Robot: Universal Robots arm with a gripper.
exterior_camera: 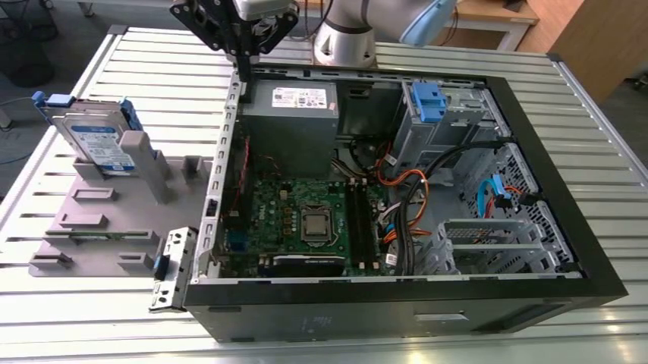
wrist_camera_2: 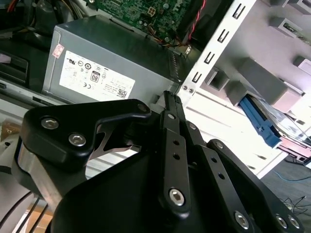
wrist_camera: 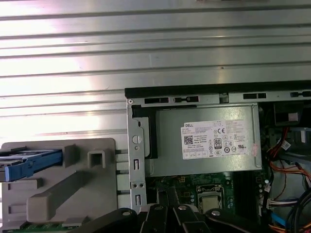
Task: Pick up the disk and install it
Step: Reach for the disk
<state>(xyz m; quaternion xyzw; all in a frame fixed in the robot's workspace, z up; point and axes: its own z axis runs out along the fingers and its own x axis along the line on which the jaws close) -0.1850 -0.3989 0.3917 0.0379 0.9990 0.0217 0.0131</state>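
The disk (exterior_camera: 96, 140) stands on edge in a grey holder (exterior_camera: 102, 220) at the exterior view's left, silver with a white-and-blue label and a blue bracket. Its blue bracket also shows in the second wrist view (wrist_camera_2: 265, 119) and the first wrist view (wrist_camera: 29, 162). My gripper (exterior_camera: 243, 76) hangs over the far left corner of the open computer case (exterior_camera: 405, 296), well away from the disk. Its black fingers (wrist_camera_2: 168, 97) are pressed together with nothing between them, above the case wall beside the power supply (wrist_camera_2: 97, 73).
Inside the case lie a green motherboard (exterior_camera: 303, 220), the grey power supply (exterior_camera: 294, 98), a grey drive cage with a blue handle (exterior_camera: 426, 102) and loose cables (exterior_camera: 426, 197). Everything stands on a slatted metal table (exterior_camera: 121, 318). The arm's base (exterior_camera: 344, 42) is behind the case.
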